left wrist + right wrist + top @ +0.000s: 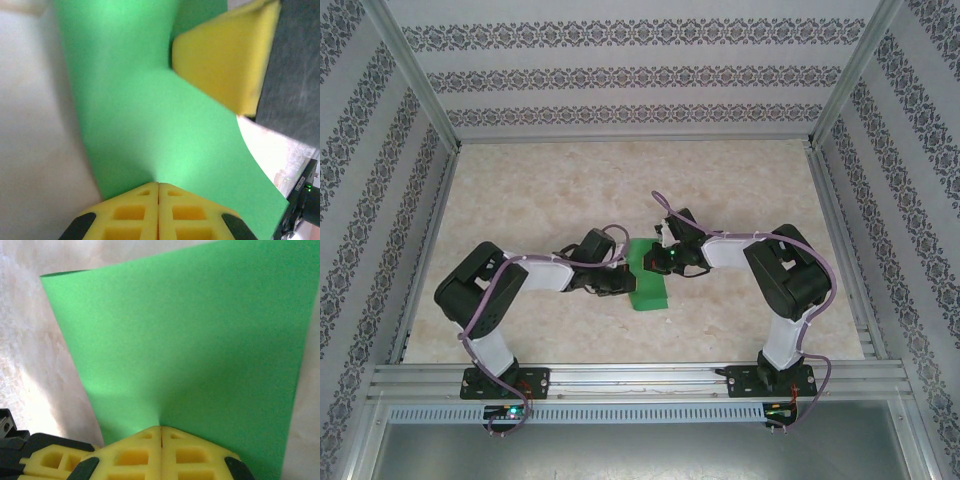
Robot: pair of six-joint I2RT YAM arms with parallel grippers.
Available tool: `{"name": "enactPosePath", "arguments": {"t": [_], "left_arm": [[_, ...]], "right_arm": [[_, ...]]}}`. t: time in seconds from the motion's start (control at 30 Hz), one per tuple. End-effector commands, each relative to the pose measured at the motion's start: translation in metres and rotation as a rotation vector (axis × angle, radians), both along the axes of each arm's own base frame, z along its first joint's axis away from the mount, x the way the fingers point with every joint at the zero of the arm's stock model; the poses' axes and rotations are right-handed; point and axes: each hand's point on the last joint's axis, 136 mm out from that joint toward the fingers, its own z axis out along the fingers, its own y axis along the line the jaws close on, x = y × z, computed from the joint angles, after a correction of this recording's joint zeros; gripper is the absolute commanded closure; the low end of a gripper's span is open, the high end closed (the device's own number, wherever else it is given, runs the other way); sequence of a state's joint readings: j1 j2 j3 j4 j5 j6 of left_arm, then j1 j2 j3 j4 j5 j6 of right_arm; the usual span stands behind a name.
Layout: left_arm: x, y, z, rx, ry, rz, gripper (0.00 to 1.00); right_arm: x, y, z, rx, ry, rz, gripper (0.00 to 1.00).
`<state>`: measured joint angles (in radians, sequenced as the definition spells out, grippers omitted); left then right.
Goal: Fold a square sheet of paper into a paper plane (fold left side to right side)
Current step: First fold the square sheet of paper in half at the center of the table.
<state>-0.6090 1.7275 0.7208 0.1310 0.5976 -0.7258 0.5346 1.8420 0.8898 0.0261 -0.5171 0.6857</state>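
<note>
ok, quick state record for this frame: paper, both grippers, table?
paper: green sheet, between the two grippers, bowed rather than lying flat
left gripper: shut, pinching an edge of the sheet
right gripper: shut, pinching an edge of the sheet
fold: no sharp crease visible; how far it has got cannot be told
table: pale marbled surface

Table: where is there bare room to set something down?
Bare: the far half of the table, between the back wall and the arms; also the near strip between the arm bases and the paper. Crowded: the middle, where the left gripper and right gripper both pinch the paper.
</note>
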Motion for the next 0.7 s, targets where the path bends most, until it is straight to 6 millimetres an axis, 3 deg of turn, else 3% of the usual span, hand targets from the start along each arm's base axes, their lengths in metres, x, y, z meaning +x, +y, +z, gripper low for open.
{"name": "enactPosePath", "arguments": {"t": [0.0,0.13,0.43,0.53,0.67], "left_arm": [[-0.041,0.019,-0.027,0.078,0.144,0.004,0.93],[-0.035,0.015,-0.014,0.044,0.113,0.02,0.93],[0.001,0.001,0.04,0.016,-0.026,0.005,0.93],[0.006,-0.008,0.045,-0.013,-0.036,-0.011,0.93],[0.006,-0.02,0.036,-0.033,-0.013,-0.041,0.93]], "right_arm": [[-0.021,-0.035,-0.048,-0.175,0.106,-0.052,1.0],[-0.022,-0.034,-0.046,-0.167,0.099,-0.043,1.0],[-0.023,-0.031,-0.043,-0.161,0.093,-0.033,1.0],[-0.023,-0.032,-0.044,-0.164,0.093,-0.036,1.0],[-0.022,-0.031,-0.043,-0.164,0.092,-0.036,1.0]]}}
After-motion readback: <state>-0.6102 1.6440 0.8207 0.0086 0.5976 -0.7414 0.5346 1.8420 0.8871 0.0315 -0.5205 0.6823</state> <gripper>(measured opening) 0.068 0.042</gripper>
